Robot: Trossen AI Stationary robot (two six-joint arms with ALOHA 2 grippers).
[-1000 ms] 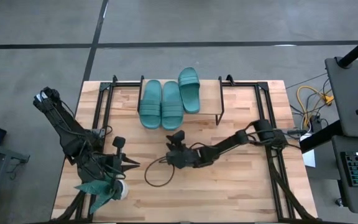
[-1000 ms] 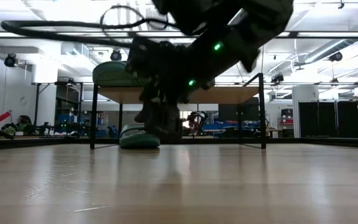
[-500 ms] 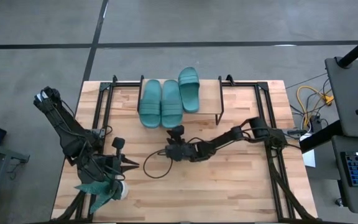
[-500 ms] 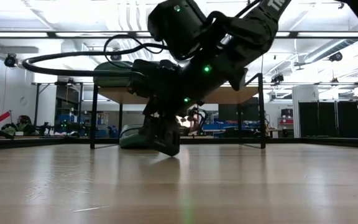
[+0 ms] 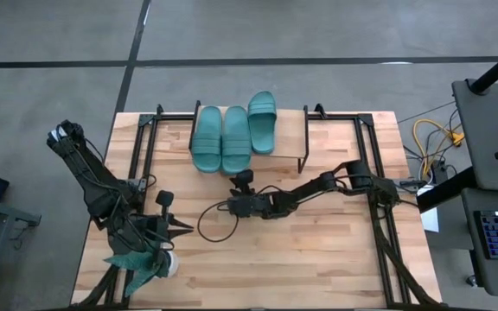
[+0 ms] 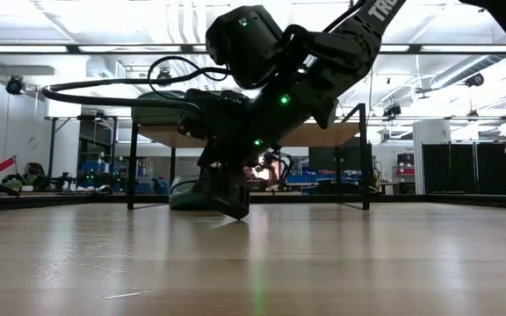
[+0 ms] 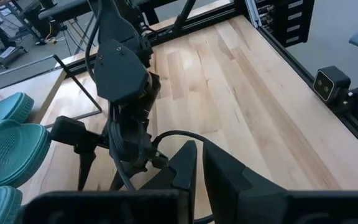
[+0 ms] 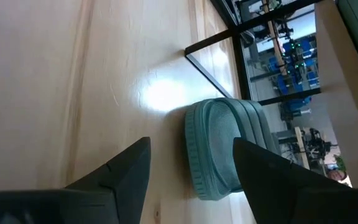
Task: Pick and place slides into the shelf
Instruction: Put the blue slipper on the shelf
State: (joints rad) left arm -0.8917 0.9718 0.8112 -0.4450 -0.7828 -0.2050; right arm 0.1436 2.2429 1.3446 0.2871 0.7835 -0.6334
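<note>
Three teal slides lie on the shelf's plank (image 5: pixel 290 130): two side by side at its left (image 5: pixel 207 138) (image 5: pixel 235 138), and one farther back (image 5: pixel 263 123). Another slide (image 8: pixel 210 149) (image 6: pixel 187 191) rests on its sole on the table under the shelf; the high view does not show it. My right gripper (image 8: pixel 191 142) (image 6: pixel 228 204) is open, low at the shelf's front. One finger stands on each side of that slide's near end. My left gripper (image 5: pixel 184 229) (image 7: pixel 197 162) stays shut on nothing near the table's front left. My right gripper comes at the near end (image 8: pixel 194 168) of the slide under the shelf from the table's near side, slanting down. Its open fingers (image 8: pixel 247 174) stand to either side of that end. I cannot tell whether they touch it.
A teal plant in a white pot (image 5: pixel 150 266) stands by my left arm at the front left corner. Black frames (image 5: pixel 145 147) (image 5: pixel 379 216) run along the table's left and right sides. A cable loop (image 5: pixel 210 226) trails from my right gripper. Bare wood (image 5: pixel 309 259) lies front right.
My right gripper has gone toward the table's far edge and a little down, up to the shelf's front, staying open. The two left slides on the plank now show slightly farther back than before.
</note>
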